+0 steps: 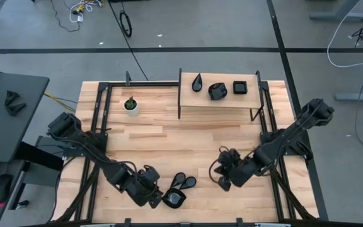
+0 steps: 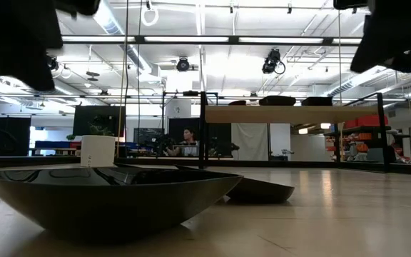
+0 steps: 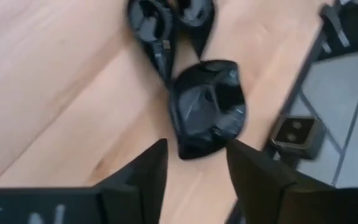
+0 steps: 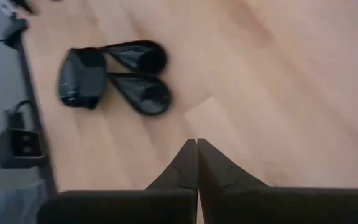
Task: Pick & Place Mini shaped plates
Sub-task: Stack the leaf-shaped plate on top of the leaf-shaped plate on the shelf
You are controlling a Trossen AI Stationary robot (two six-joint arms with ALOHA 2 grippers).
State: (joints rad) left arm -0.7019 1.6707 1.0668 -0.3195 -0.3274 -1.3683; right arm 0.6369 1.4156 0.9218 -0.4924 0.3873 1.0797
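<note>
The left pincer point(image 1: 158, 197) stands wide just beside a glossy black rounded-square plate point(image 1: 174, 200) lying flat at the wooden table's point(image 1: 169, 135) near edge; a careless pull-back could nudge it off. Touching it, two glossy black teardrop plates point(image 1: 184, 182) could scatter with it. The right pincer point(image 1: 225, 183), shut and empty, waits well apart. Three more black plates sit on the raised wooden shelf point(image 1: 188, 101)
</note>
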